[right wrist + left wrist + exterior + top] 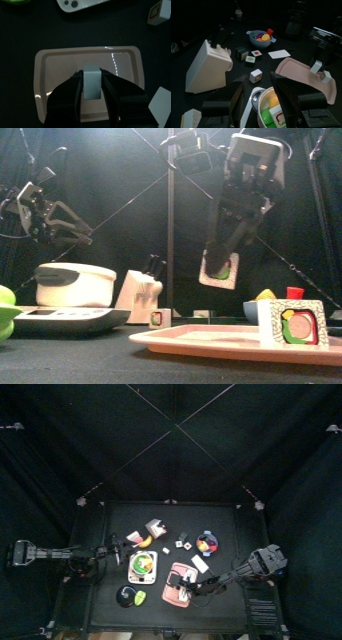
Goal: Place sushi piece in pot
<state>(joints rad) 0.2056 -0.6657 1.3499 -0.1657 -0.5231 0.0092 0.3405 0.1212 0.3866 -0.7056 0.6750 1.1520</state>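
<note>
Overhead, black table (160, 519), black curtains (54, 444), pink tray (177, 590).

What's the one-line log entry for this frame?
right gripper: shut on sushi piece, lifted above pink tray | left gripper: open, idle over pot | placement: pending

black table (114, 524), pink tray (178, 594), pot (142, 565), knife block (140, 537)

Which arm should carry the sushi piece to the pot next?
Right. Its gripper already holds the sushi piece, lifted above the pink tray. The left gripper hangs empty over the pot.
</note>
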